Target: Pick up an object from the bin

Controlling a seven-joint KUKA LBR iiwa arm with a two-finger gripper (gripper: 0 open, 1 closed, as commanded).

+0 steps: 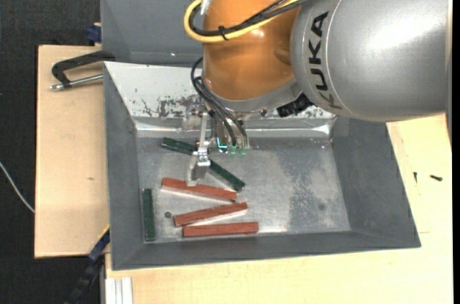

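A grey metal bin (374,223) is seen from above, with sloping walls and a flat, scuffed floor. A large silver robot arm (381,29) reaches in from the right, and its wrist is wrapped in a rounded orange cover (244,44). Below the cover the end effector (199,172) hangs down over the left-centre of the floor, its tip low among a small group of flat bars. Whether it is apart or together cannot be told. The tip stands at the far edge of the farthest red-brown bar (208,190), which has a pale side and slants slightly down to the right. Whether the tip touches that bar is not clear. Just left of the end effector, and a little farther back, lies a short dark green bar (176,146). Just to its right a second dark green bar (230,177) slants toward the near right, with its lower end close to the right end of the farthest red-brown bar. Nearer the viewer lie two more red-brown bars close together, a middle one (212,213) tilted up to the right and a nearest one (220,228) lying almost level. Along the foot of the left wall a third dark green bar (148,214) lies pointing near to far, apart from the rest. A small dark speck (167,215) sits between it and the middle red-brown bar.
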